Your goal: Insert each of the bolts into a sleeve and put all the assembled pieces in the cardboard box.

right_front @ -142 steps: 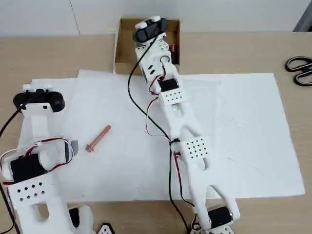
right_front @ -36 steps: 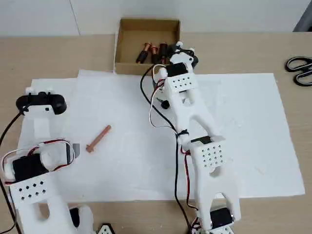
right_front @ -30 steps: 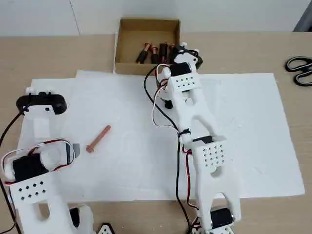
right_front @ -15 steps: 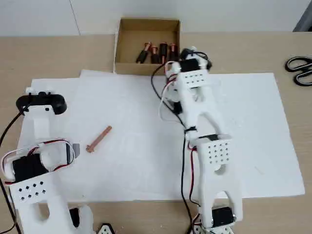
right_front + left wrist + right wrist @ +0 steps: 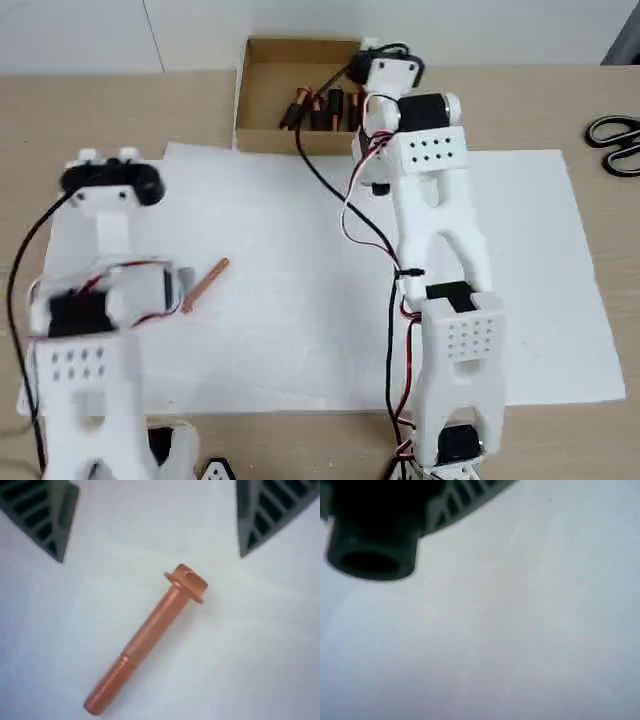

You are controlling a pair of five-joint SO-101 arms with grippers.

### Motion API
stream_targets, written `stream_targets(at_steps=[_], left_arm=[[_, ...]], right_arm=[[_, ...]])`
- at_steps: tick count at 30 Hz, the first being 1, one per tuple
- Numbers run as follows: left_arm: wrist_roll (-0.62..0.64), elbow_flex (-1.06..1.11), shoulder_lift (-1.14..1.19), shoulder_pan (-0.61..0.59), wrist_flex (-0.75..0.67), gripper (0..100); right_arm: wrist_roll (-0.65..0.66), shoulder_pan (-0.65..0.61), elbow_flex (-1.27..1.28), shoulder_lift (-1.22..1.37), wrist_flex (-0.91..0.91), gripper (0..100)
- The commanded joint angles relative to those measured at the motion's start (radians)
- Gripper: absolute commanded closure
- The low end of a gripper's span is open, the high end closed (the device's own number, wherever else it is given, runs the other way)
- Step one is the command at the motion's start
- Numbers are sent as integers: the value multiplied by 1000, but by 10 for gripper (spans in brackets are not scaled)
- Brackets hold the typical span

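A copper bolt [image 5: 147,642] lies flat on the white sheet [image 5: 300,330], also seen in the high view as the bolt [image 5: 207,280] beside the left arm. My left gripper [image 5: 157,517] hangs over it, open, with its head just short of the two dark fingers. My right gripper [image 5: 379,186] is near the box's front right corner, shut on a black sleeve [image 5: 370,560] held a little above the sheet. The cardboard box [image 5: 245,100] at the back holds several assembled pieces [image 5: 322,103].
Scissors [image 5: 614,142] lie on the wooden table at the far right edge. The white sheet covers most of the table in front of the box, with open room between the two arms. Cables run along both arms.
The right arm left the box and swung right and back, carrying the black sleeve. The left arm shifted right, over the bolt, which has not moved.
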Motion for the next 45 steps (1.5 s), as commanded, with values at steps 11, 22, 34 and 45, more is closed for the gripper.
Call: stream_targets(at_steps=[11,22,34,45], left_arm=[[106,-321,592,14,68,790],[-279,-295,621,15,-52,790],[-281,-222,750,15,-164,791],[-276,-225,853,103,-198,915]], right_arm=[[26,28,40,-87,13,995],[26,28,40,-87,13,995],[26,28,40,-87,12,995],[26,28,40,-87,12,995]])
